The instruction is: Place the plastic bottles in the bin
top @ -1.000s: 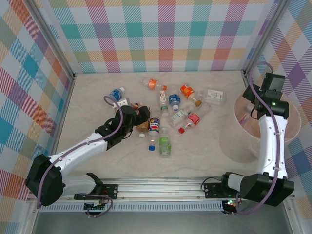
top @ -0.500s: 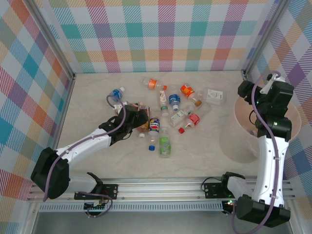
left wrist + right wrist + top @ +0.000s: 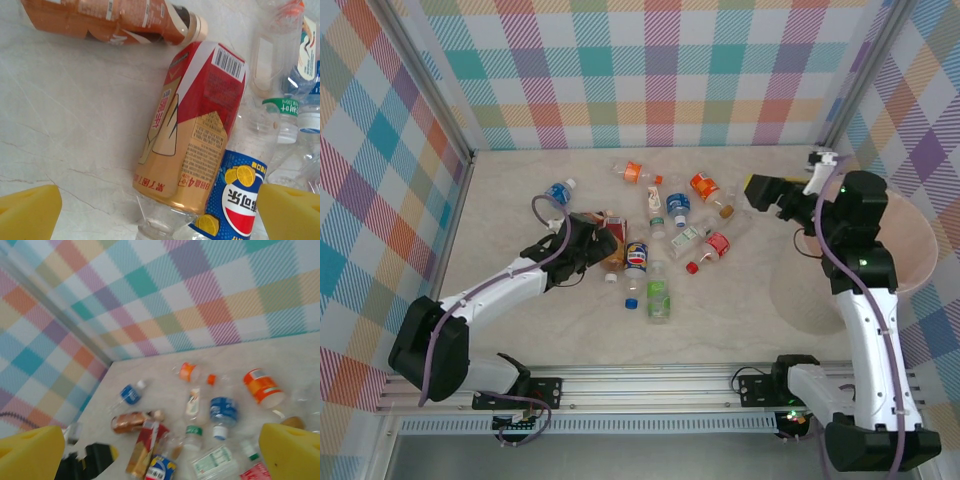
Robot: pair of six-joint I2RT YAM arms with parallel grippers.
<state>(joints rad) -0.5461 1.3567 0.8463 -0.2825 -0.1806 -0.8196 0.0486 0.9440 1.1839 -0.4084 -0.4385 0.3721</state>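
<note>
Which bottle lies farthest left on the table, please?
The blue-labelled bottle with a white cap; it lies apart, and every other bottle is further right.

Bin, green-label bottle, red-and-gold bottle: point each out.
bin (image 3: 912,238), top external view, inner wall.
green-label bottle (image 3: 658,296), top external view, label.
red-and-gold bottle (image 3: 200,125), left wrist view, label.

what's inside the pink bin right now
The bin shows only bare pink plastic on its visible right side. The right arm covers the rest, so whatever lies there is hidden.
</note>
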